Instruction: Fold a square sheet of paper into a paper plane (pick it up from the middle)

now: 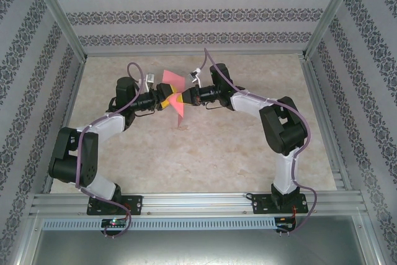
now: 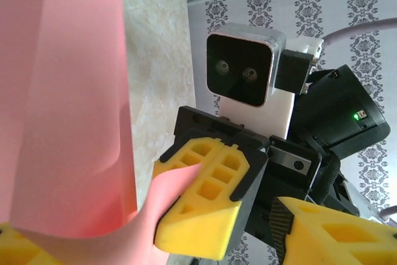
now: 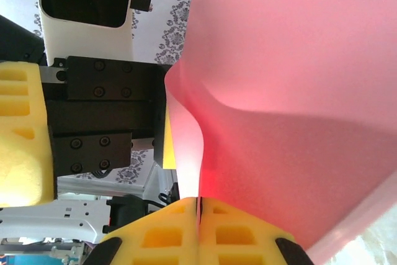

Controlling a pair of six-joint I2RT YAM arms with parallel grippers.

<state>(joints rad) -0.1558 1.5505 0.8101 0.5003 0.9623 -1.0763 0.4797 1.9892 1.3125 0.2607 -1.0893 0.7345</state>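
Hanging in mid-air between the two arms, the pink sheet of paper [image 1: 172, 80] sits above the desk [image 1: 217, 153], toward its far middle. The right arm [image 1: 282, 128] has its jaws closed tight on the sheet, pinching a buckled part so that the paper curls up and away from the pinch. The left arm [image 1: 80, 147] has its jaws apart, with the sheet passing between the yellow fingers [image 2: 335, 234] and not clamped by them.

The main risk is a bad crease. The paper is bowed and wavy near the pinch, so if the left jaws close where they stand, they would likely flatten that curve into a stray fold off the intended line. The two sets of jaws are very close together, so a small misjudged move could knock them into each other or tear the thin sheet between them. With only one firm pinch, the loose paper could also swing, slip free and drop to the desk.

Counted: one sheet of paper, two arms, two sets of jaws, one desk, and two wrist cameras [image 2: 243, 69], each seen by the other.
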